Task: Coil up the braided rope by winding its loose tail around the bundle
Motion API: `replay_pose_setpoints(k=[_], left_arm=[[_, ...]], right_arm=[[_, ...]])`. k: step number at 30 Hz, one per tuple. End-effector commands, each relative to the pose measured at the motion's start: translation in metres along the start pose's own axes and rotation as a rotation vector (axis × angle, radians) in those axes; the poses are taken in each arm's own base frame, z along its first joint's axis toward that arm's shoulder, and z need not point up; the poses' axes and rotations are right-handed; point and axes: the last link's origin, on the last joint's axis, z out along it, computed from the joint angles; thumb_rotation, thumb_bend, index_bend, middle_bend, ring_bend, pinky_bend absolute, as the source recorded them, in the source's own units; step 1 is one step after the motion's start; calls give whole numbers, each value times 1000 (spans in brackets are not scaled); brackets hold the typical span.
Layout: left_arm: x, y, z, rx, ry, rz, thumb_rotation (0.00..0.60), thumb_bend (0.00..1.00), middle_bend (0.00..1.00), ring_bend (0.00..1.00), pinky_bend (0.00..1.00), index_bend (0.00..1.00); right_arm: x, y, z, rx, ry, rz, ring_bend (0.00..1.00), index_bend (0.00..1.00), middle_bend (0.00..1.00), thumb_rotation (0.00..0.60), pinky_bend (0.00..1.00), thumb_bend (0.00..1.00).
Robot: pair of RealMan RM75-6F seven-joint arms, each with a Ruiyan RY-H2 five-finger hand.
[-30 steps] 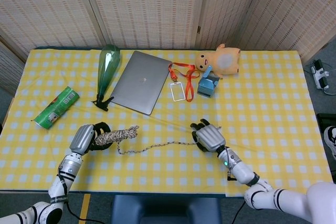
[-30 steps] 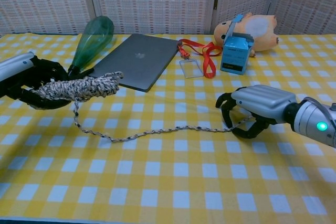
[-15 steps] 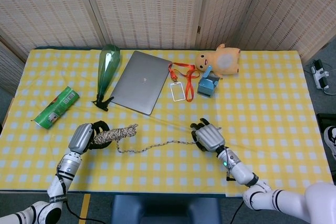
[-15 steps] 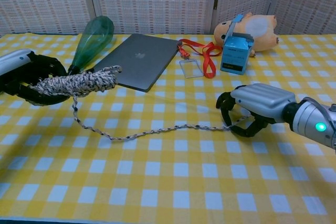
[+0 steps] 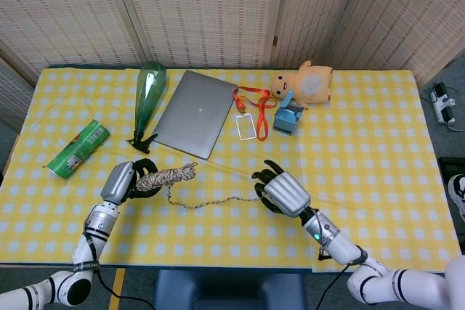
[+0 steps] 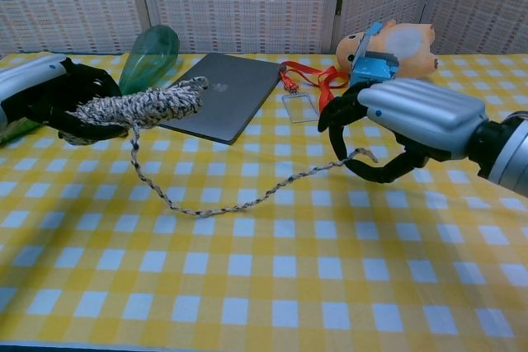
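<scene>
- Your left hand (image 6: pixel 58 96) grips the rope bundle (image 6: pixel 140 106) at its near end; the bundle pokes out to the right, lifted off the tablecloth (image 6: pixel 264 286), just in front of the laptop (image 6: pixel 219 92).
- Loose tail (image 6: pixel 239 201) drops from the bundle, sags to the cloth, then rises to your right hand (image 6: pixel 404 125).
- Right hand is raised w/ fingers curled round the tail's far end; the tip sticks out past the fingers. Looks pinched, so it's holding the tail.
- In the head view the bundle (image 5: pixel 168 176) sits btwn left hand (image 5: pixel 120 181) and right hand (image 5: pixel 282 194), tail (image 5: pixel 211 202) slack btwn them.
- Behind: green bottle (image 5: pixel 149 96) left of the laptop, green can (image 5: pixel 77 149) near the left edge, orange lanyard w/ badge (image 5: pixel 251 114), blue box (image 5: pixel 288 118) and plush toy (image 5: pixel 305 83) at the back.
</scene>
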Motion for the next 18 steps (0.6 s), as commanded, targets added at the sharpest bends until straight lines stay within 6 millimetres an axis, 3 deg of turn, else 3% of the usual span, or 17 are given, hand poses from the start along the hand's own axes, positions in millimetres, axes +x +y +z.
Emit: replay_pose_setpoints(k=[1,5,8,18], left_arm=[[-3,17,12,14,-37,-15,600,693,739,680,794,842],[-7,26,16,28,-48,-30,600,695,739,680,794,842],[-17,41,19,29,-65,-57,600,697,740,680,794,843],[-44,67,11,-39,-146,-126,600,698,745,685,794,847]], right_arm=[[35,-23,5,107,94,-43,269,682,287,600,122,515],[52,-36,14,148,134,-66,260,682,280,600,122,515],[80,-58,40,195,195,-86,260,682,277,600,121,515],[102,-76,97,149,230,-126,257,682,275,600,121,515]])
